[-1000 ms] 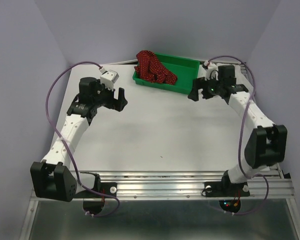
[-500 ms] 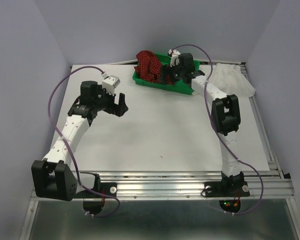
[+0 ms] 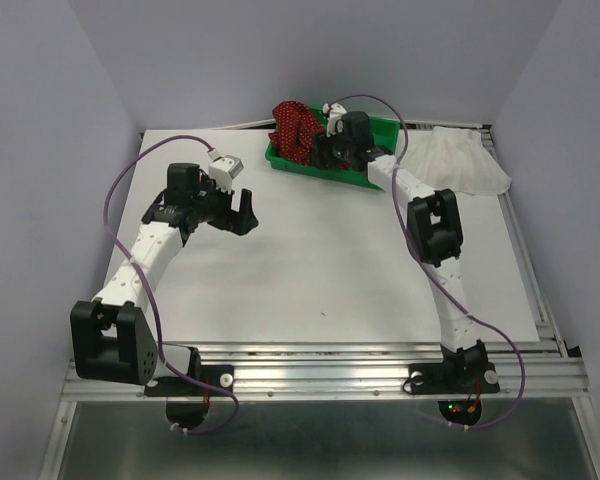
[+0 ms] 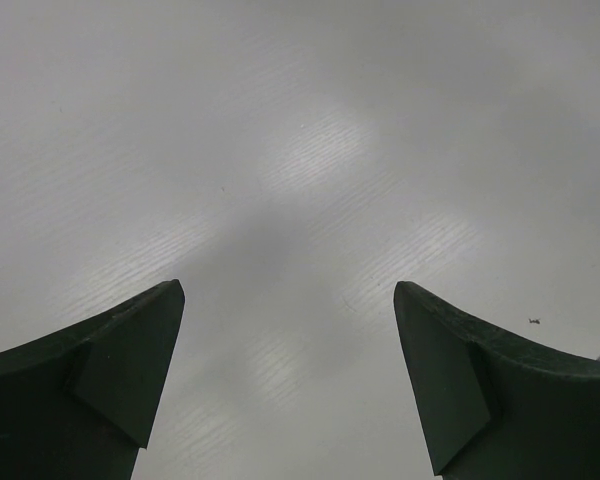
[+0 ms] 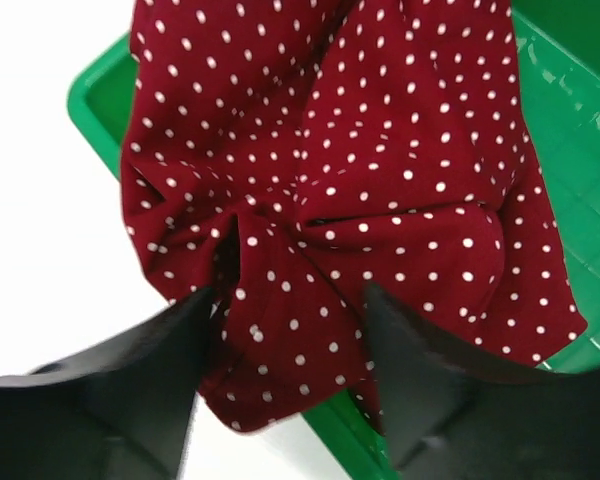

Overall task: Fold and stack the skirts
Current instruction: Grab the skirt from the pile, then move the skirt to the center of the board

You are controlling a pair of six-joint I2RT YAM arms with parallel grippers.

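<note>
The dark red skirt with tiny white dots (image 3: 296, 128) lies bunched in the left end of the green tray (image 3: 315, 168), partly draped over its rim. My right gripper (image 3: 326, 150) reaches into the tray from the right. In the right wrist view its jaws (image 5: 285, 295) stand apart on either side of a fold of the red skirt (image 5: 360, 170), partly closed and blurred. The white ruffled skirt (image 3: 467, 165) lies spread on the table at the back right. My left gripper (image 3: 243, 212) hovers open over bare table (image 4: 300, 150) with nothing between its fingers (image 4: 130, 350).
The green tray (image 5: 570, 110) stands at the back centre, against the rear wall. Purple walls close in the table on the left, back and right. The right arm's cable loops above the tray. A metal rail runs along the near edge.
My right arm has swung left from beside the tray to the red skirt, uncovering the white skirt. Its jaws have narrowed around the cloth. The left arm has shifted slightly.
</note>
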